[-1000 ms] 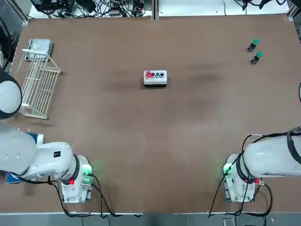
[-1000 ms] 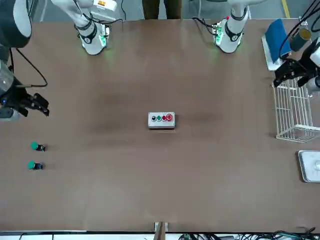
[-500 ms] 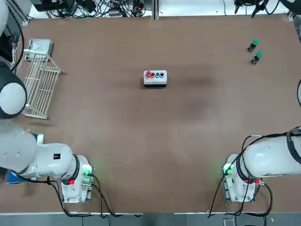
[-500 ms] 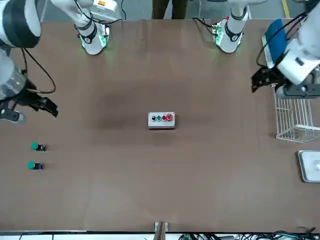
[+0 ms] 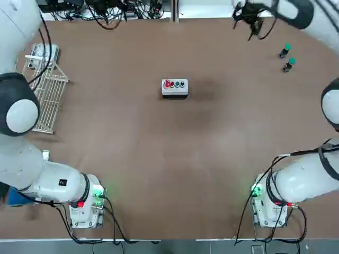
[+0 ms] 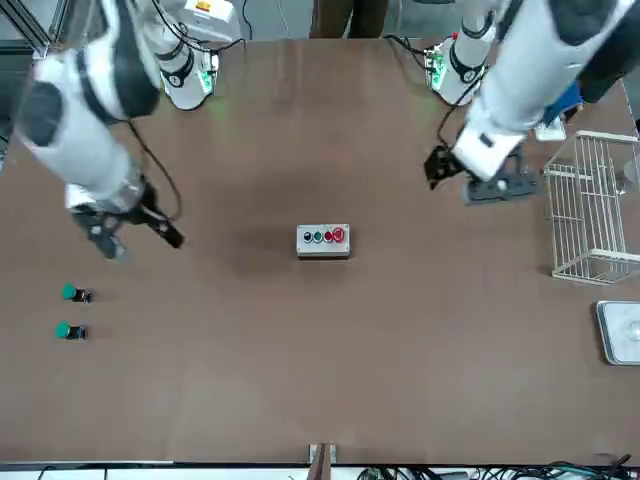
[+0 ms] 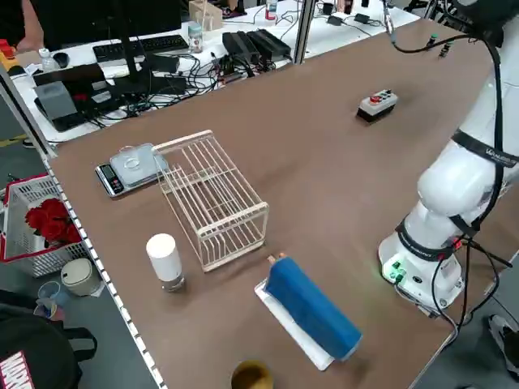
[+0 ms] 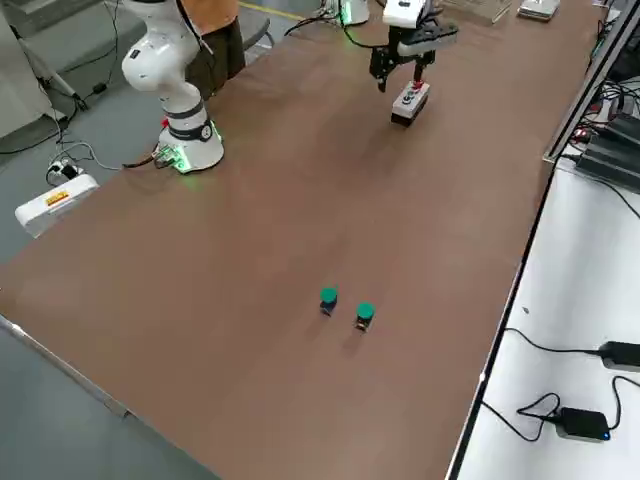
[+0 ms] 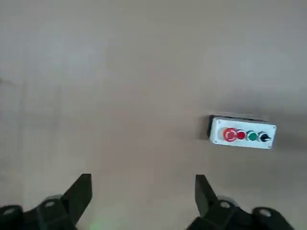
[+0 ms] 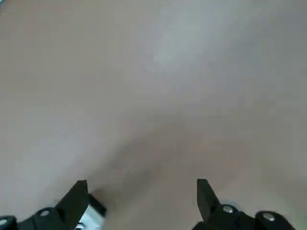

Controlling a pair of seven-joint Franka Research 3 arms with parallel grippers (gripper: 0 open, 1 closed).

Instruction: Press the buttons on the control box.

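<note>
Ctrl box (image 5: 175, 92) sits mid-table (image 5: 159, 159), btwn my L hand (image 9: 143, 184) and R hand (image 10: 142, 187), both hovering w/ fingers apart, nothing held. Its long axis, row of btns (image 9: 246, 135) on top, runs L–R; nearer hand: can't tell.

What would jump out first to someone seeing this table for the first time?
Probably the small white control box alone near the middle of the brown table, its row of coloured buttons led by a larger red one. Next, the two big white arms, with the right gripper over the robot's right side and the left gripper over its left, both open. The white wire rack stands out at the left edge.
</note>
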